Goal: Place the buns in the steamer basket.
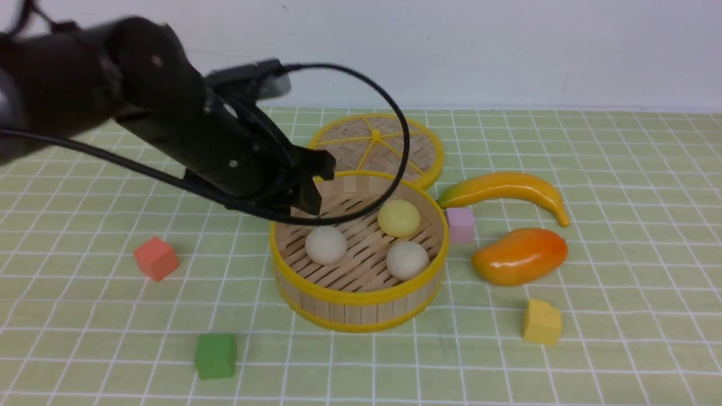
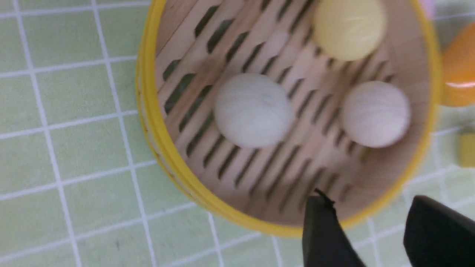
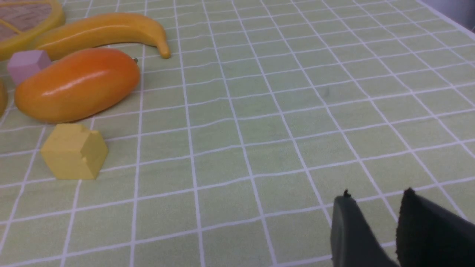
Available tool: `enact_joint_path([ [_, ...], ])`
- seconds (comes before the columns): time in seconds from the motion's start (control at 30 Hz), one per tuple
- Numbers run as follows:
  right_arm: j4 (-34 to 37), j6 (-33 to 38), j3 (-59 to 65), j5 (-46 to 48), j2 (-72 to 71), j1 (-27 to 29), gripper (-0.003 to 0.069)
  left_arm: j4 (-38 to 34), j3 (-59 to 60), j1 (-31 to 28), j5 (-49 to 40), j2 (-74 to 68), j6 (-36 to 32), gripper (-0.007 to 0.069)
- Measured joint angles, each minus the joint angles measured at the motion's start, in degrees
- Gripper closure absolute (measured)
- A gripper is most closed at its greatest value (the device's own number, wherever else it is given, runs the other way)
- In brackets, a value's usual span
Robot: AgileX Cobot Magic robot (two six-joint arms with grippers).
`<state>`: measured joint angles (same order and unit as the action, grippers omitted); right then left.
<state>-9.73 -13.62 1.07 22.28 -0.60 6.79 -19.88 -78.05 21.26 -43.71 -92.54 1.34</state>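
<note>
The steamer basket (image 1: 361, 299) stands mid-table with all three buns on its slatted floor: one off-white bun (image 1: 326, 245) at the left, another (image 1: 407, 260) at the front right, and a pale yellow one (image 1: 399, 217) at the back. My left gripper (image 1: 316, 180) hovers over the basket's far-left rim. In the left wrist view this gripper (image 2: 369, 202) is open and empty, with the nearest off-white bun (image 2: 254, 109) lying free below it. My right gripper (image 3: 377, 195) is seen only in its wrist view, open over bare cloth with nothing between its fingers.
The flat woven lid (image 1: 377, 144) lies behind the basket. A banana (image 1: 507, 189), a mango (image 1: 519, 255) and a pink cube (image 1: 461, 224) sit to its right, with a yellow cube (image 1: 542, 322) nearer. A red cube (image 1: 156, 258) and a green cube (image 1: 215, 356) lie at the left.
</note>
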Motion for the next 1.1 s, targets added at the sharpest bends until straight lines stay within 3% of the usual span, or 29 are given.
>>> enact_joint_path([
  [0.17, 0.0, 0.0, 0.0, 0.0, 0.0, 0.0, 0.0456, -4.36, 8.35, 0.0, -0.46, 12.36, -1.65, 0.0408],
  [0.3, 0.0, 0.0, 0.0, 0.0, 0.0, 0.0, 0.0456, -10.17, 21.28, 0.0, 1.45, 31.14, -4.05, 0.0527],
  [0.47, 0.0, 0.0, 0.0, 0.0, 0.0, 0.0, 0.0456, -11.29, 32.73, 0.0, 3.79, 50.55, -4.03, 0.0629],
  [0.63, 0.05, 0.0, 0.0, 0.0, 0.0, 0.0, 0.0456, -10.59, 43.4, 0.0, 4.64, 68.8, 1.35, 0.0638],
  [0.87, 0.0, 0.0, 0.0, 0.0, 0.0, 0.0, 0.0456, -3.79, 51.98, 0.0, 5.3, 89.7, 11.57, 0.0638],
  [1.1, 0.0, 0.0, 0.0, 0.0, -0.05, 0.0, 0.0456, 4.3, 52.95, 0.0, 2.16, 93.44, 17.28, 0.0638],
])
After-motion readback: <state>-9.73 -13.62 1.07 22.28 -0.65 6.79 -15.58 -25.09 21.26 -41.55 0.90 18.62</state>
